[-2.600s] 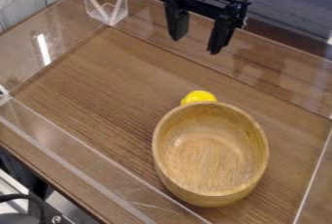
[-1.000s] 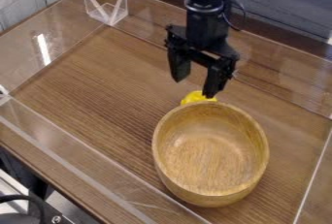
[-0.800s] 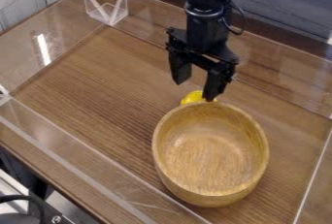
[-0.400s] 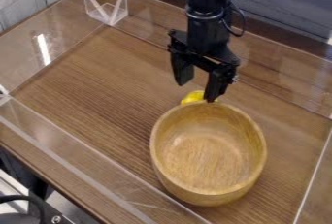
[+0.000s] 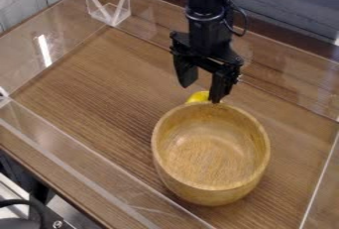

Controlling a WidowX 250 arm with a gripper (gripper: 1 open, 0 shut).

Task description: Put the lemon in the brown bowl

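The lemon (image 5: 197, 98) lies on the wooden table just behind the far rim of the brown bowl (image 5: 163, 134), and only a small yellow patch of it shows. My gripper (image 5: 203, 88) points straight down right over it, open, with one black finger (image 5: 187, 74) to the lemon's left and the other (image 5: 221, 89) to its right, close to the bowl's rim. Whether the fingers touch the lemon or the rim, I cannot tell. The bowl's wide hollow holds nothing.
Clear plastic walls (image 5: 59, 134) fence the wooden table (image 5: 93, 84) on the left, front and right. A small clear plastic stand (image 5: 106, 5) sits at the back left corner.
The gripper came down and forward from the back of the table to the lemon, then stayed put over the last second. The bowl has shifted slightly to the left.
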